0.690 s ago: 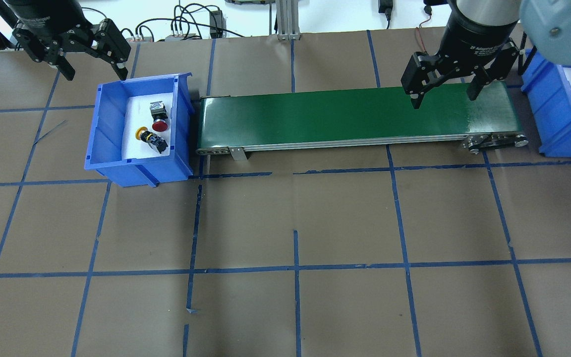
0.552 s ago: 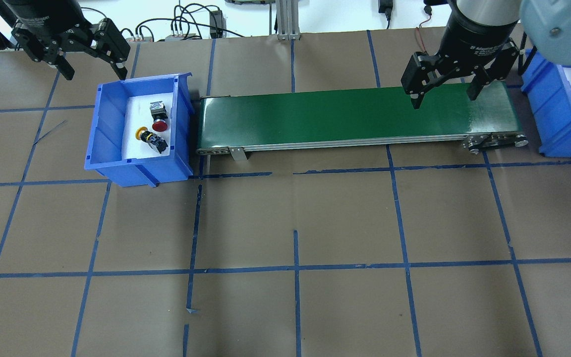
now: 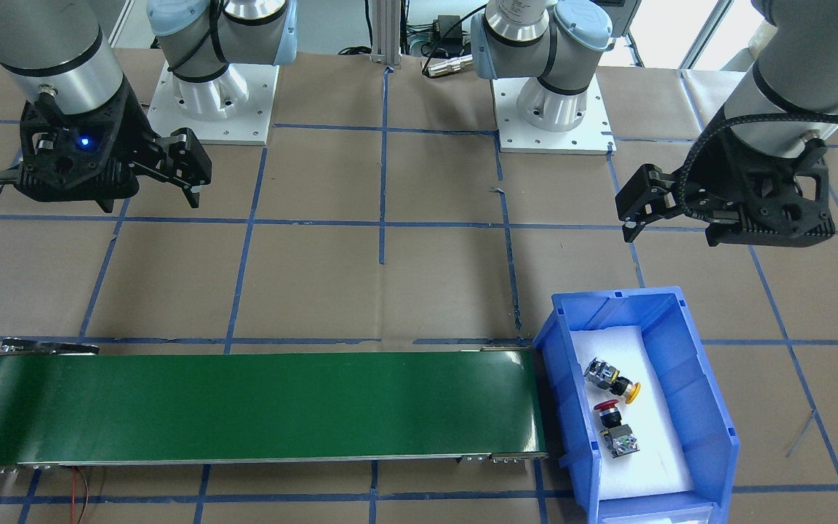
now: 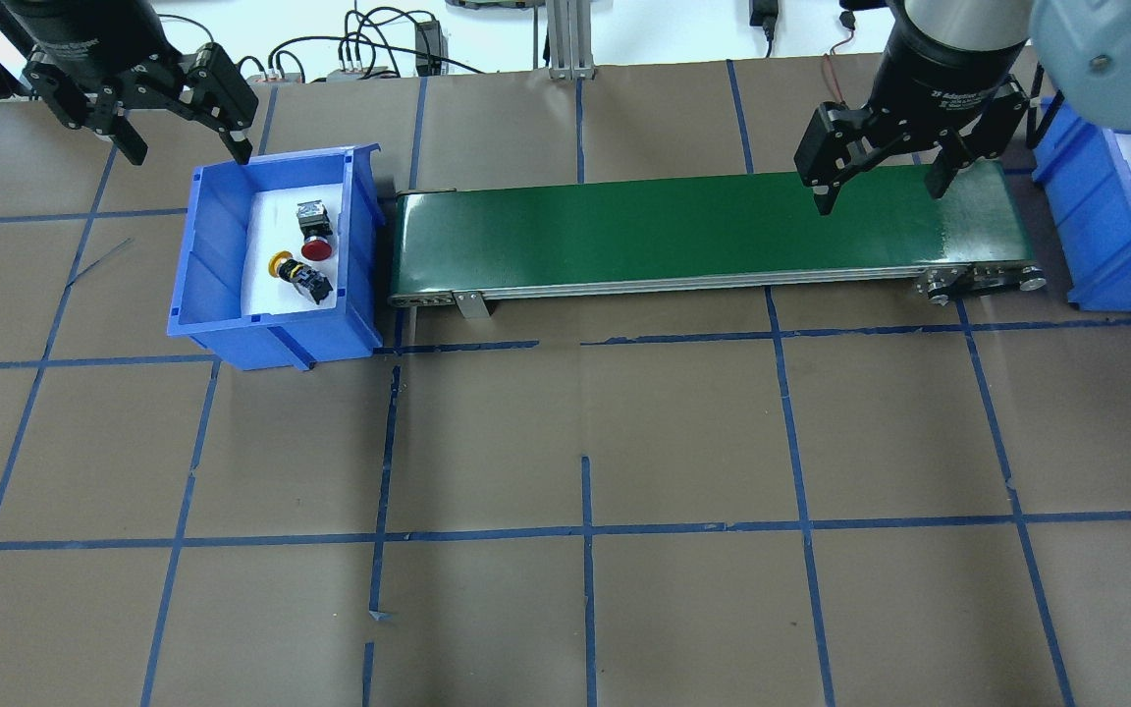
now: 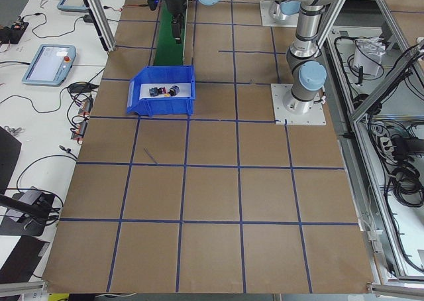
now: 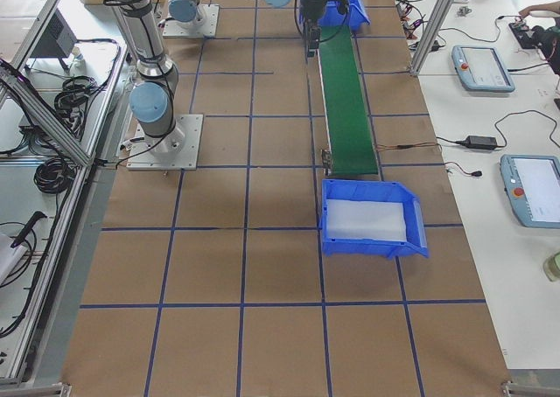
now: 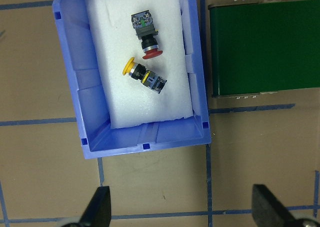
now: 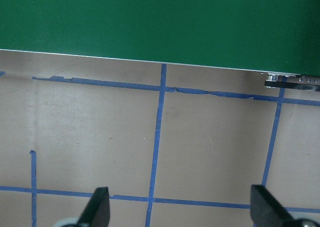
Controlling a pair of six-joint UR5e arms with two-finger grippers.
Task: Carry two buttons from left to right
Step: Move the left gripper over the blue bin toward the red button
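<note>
The red button and the yellow button lie on their sides on white foam in a blue bin, ahead of and below the left gripper, whose fingers are spread wide and hold nothing. Their caps sit close together, and the red one is near the bin wall beside the green belt. A descent could therefore knock the neighbouring button, catch a finger on the wall, or let a round cap slip out. The right gripper hangs empty and spread over the table beside the belt's other end, with a second bin just beyond it.
</note>
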